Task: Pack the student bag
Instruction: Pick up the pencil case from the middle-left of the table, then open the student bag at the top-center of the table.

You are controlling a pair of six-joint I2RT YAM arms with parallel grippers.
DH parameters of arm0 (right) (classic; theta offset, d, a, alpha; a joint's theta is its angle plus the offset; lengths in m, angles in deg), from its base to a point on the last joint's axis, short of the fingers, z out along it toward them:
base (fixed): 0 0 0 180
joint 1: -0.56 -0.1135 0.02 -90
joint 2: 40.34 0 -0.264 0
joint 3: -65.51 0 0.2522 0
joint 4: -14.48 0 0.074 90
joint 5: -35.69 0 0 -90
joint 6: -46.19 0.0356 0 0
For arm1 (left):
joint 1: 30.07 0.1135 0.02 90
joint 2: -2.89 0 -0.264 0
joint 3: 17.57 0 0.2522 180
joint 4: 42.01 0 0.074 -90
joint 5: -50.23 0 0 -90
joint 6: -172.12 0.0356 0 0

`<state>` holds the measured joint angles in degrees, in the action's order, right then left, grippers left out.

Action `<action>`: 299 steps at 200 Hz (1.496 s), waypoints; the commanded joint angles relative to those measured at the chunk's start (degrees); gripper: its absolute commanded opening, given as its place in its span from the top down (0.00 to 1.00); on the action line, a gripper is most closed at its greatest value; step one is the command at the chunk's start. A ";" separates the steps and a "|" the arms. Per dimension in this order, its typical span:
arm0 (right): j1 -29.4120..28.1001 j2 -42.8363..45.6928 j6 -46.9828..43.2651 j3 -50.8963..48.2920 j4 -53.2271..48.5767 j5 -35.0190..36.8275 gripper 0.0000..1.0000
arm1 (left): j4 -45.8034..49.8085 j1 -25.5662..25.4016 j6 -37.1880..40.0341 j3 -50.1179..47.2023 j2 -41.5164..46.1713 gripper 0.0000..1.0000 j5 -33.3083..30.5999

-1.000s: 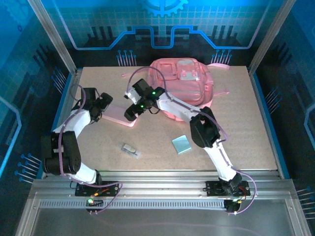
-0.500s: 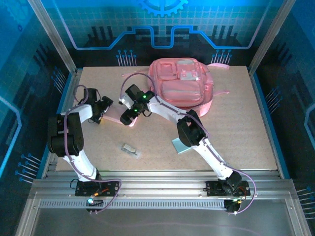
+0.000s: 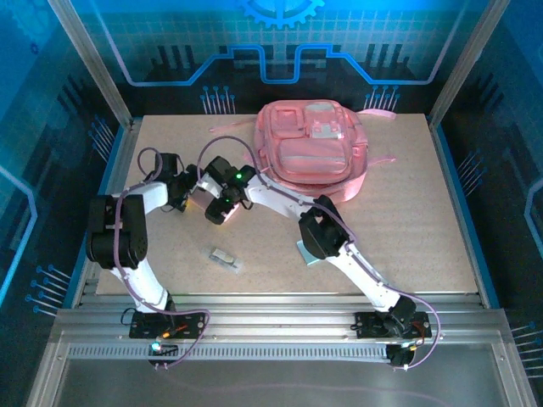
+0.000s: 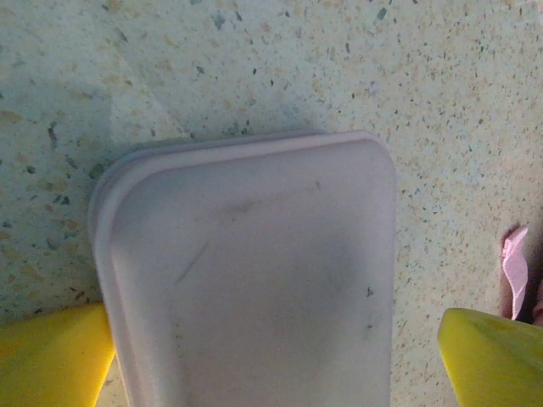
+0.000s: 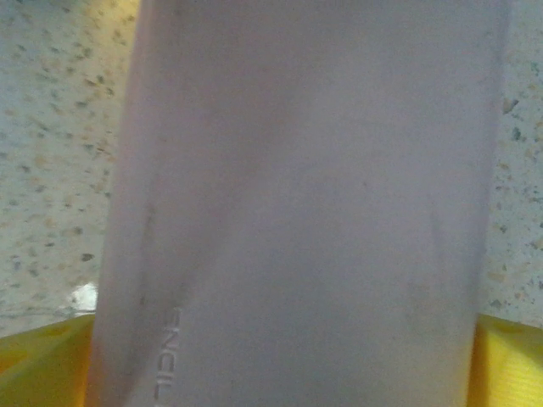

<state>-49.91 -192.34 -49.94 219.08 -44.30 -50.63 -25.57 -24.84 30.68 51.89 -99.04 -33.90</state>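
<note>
- Here we go: the student bag (image 3: 312,151) lies flat at the far edge of the table (image 3: 424,220), a little right of centre. Its front pockets face up and thin straps trail out on both sides.
- Both arms reach over to the left side of the table, the right one passing close by the bag, and meet nose to nose there.
- The left claw (image 3: 183,188) points in from the left edge, low over the table, with its jaws standing wide.
- Seen from its wrist, a flat pink case (image 4: 254,271) with rounded corners lies between the yellow fingers (image 4: 51,360). One finger sits right against the case's edge, and the other stands off it with bare table between.
- A scrap of pink strap (image 4: 515,263) peeks in just beside that second finger.
- The right claw (image 3: 219,205) stretches across from the other side onto the same case, its jaws spread wide too.
- Up close, the case runs lengthwise between the right claw's fingers (image 5: 38,365) and takes up the whole gap. Whether the pads press on it, I can't tell. Embossed letters reading "ENCIL" show on its surface.
- Closer to us, a small grey object (image 3: 225,257) lies alone towards the near edge, left of centre.
- A blue-green square (image 3: 305,256) lies near the middle of the table, half hidden under the right arm's elbow.
</note>
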 commanded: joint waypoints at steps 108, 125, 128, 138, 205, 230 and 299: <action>-0.60 7.37 0.45 -8.43 3.59 -3.82 0.27 | 10.12 -0.30 9.15 5.63 11.52 0.01 -4.90; 0.29 11.07 2.34 -9.94 3.50 -6.61 0.28 | 11.15 -0.27 11.31 6.76 13.93 0.01 -5.93; 0.41 11.80 2.80 -10.24 3.45 -7.05 0.28 | 11.20 -0.31 11.58 6.90 14.43 0.01 -6.03; 1.11 14.28 4.06 -11.60 3.46 -8.46 0.28 | 11.30 -0.38 12.52 7.26 15.82 0.01 -6.09; 10.30 36.07 16.57 -32.49 9.23 -17.07 0.32 | 13.01 -7.88 22.62 12.37 20.72 0.01 -5.08; 16.06 45.39 22.38 -42.46 9.69 -14.85 0.32 | 14.31 -14.12 30.24 16.93 18.39 0.03 -3.53; 35.43 67.48 28.35 -65.16 7.29 -8.25 0.32 | 23.43 -33.92 58.77 34.72 0.44 0.05 -7.94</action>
<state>-18.46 -131.39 -24.10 157.95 -36.36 -61.60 -8.78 -53.88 75.46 81.22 -92.11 -39.17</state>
